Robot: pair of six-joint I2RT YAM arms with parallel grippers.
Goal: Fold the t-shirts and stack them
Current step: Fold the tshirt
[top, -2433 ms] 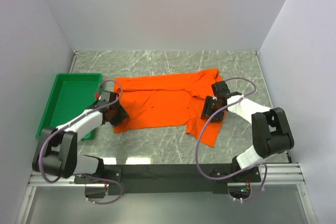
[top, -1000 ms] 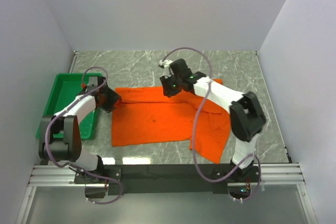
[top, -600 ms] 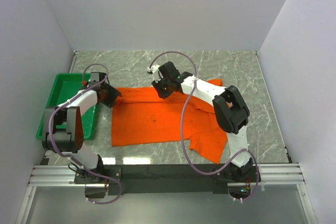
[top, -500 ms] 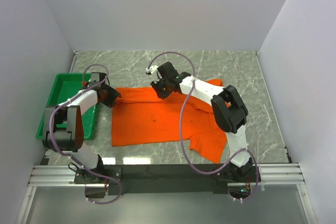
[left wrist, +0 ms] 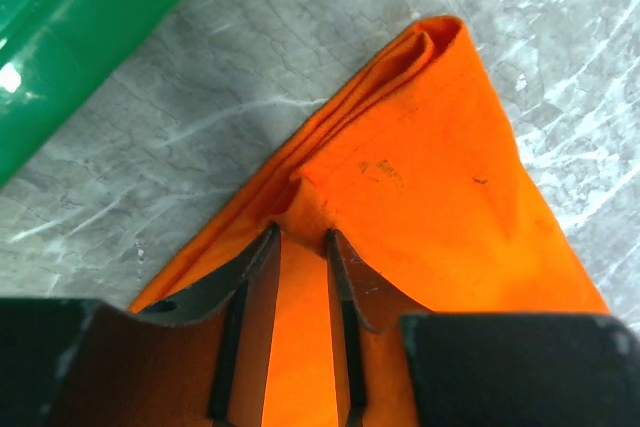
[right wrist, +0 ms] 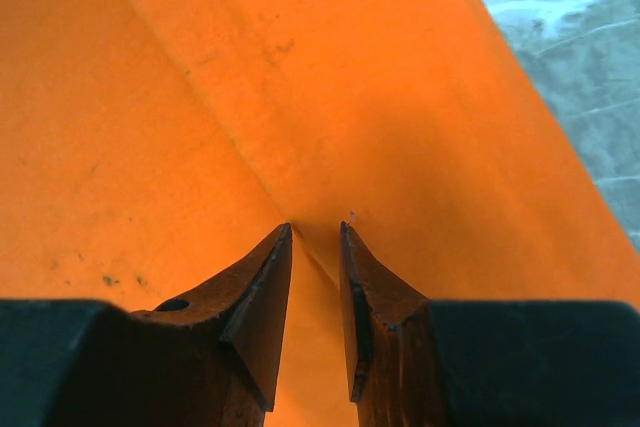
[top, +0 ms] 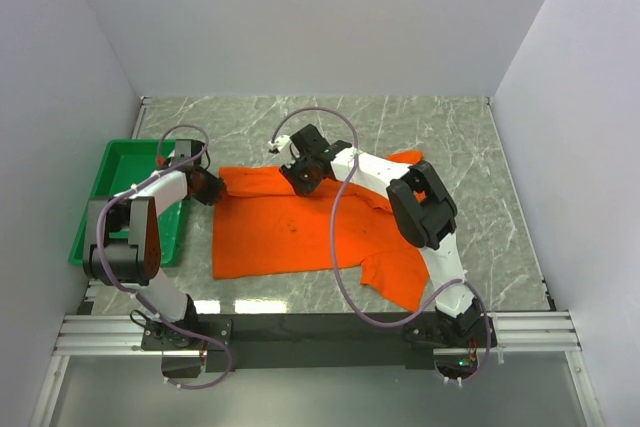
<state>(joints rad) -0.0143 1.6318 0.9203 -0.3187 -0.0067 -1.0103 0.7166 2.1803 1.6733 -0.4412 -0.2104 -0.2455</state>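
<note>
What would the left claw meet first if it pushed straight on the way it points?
The orange t-shirt: the left claw has a ridge of it between its fingertips, with more cloth ahead. Past the shirt's corner, only bare table shows; the green tray lies off to one side.

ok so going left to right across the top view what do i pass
tray → left gripper → right gripper; the shirt spans under both grippers, so it's left out

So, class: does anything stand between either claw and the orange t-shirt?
Nothing visible does. The left claw pinches a ridge of the t-shirt at its far left corner, and the right claw is part open over a crease near its far edge.
</note>
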